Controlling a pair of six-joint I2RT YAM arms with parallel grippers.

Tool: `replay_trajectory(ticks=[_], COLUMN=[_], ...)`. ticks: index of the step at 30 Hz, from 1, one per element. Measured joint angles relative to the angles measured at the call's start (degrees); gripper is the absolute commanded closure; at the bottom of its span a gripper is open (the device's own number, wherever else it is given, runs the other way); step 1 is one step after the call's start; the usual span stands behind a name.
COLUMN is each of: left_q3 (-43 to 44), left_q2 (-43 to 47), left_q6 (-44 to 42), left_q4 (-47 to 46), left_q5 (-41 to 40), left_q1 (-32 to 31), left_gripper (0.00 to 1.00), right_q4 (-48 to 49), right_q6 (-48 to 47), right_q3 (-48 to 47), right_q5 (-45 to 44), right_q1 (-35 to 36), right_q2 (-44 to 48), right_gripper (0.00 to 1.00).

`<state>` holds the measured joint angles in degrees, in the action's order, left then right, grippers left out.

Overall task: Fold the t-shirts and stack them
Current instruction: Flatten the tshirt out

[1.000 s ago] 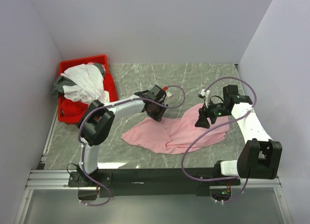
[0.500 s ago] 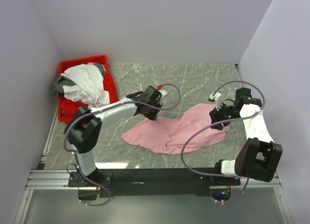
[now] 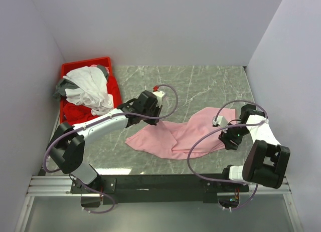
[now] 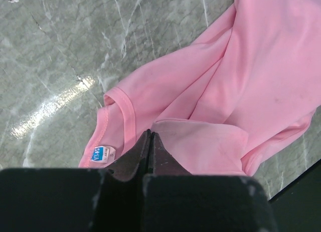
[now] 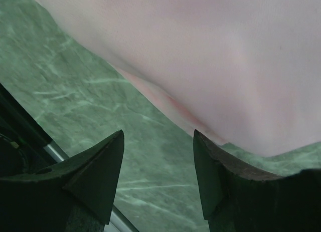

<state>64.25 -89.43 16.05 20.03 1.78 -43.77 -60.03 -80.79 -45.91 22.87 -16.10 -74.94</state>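
A light pink t-shirt lies crumpled and partly spread on the middle of the marble table. My left gripper lifts its upper-left edge, shut, with a bit of the cloth between the jaws. In the left wrist view its tips pinch a raised fold of the cloth, beside the blue neck label. My right gripper is low at the shirt's right edge and open. Its fingers straddle bare table, with the pink hem just ahead. More t-shirts, white, grey and red, are piled at the back left.
The piled shirts sit in a red plastic bin against the left wall. Walls close off the left, back and right. A black rail with both arm bases runs along the near edge.
My left gripper has shut and drawn back up and to the left. My right arm swung right and down from over the shirt to its right edge. The shirt has hardly moved.
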Motion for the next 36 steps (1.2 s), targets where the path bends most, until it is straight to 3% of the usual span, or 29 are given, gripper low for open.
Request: replay_trajectory(ticks=[7,15,21,22,25,28,36], left_q3=[-1.0,-3.4,-3.8,-4.0,-4.6,-4.8,-4.8], left_q2=[0.9,3.9,4.6,4.9,6.2,7.9,12.2], left_q6=[0.2,1.5,2.1,2.2,2.3,2.7,3.2], left_q4=[-1.5,-3.0,-3.5,-3.5,-3.5,-3.7,-4.4], left_q5=[-0.4,-0.7,-0.7,-0.6,-0.6,-0.6,-0.6], left_q1=[0.1,2.2,3.6,3.7,4.4,5.8,9.9], left_gripper=[0.99,0.99,0.99,0.99,0.99,0.99,0.99], right_q4=[3.3,7.5,10.9,11.4,12.1,10.6,1.8], right_q6=[-3.7,-1.9,0.4,0.8,2.2,4.4,8.3], right_q3=[1.6,1.3,1.4,1.4,1.3,0.4,-13.8], right_q5=[-3.0,-4.0,-5.4,-5.5,-5.3,-4.2,1.7], right_q1=[-2.7,-1.4,0.9,1.0,1.0,1.1,1.2], right_q2=[-3.9,-9.3,-9.6,-9.6,-9.5,-9.3,-9.0], right_gripper=[0.36,0.41,0.71,0.82,0.94,1.0,1.0])
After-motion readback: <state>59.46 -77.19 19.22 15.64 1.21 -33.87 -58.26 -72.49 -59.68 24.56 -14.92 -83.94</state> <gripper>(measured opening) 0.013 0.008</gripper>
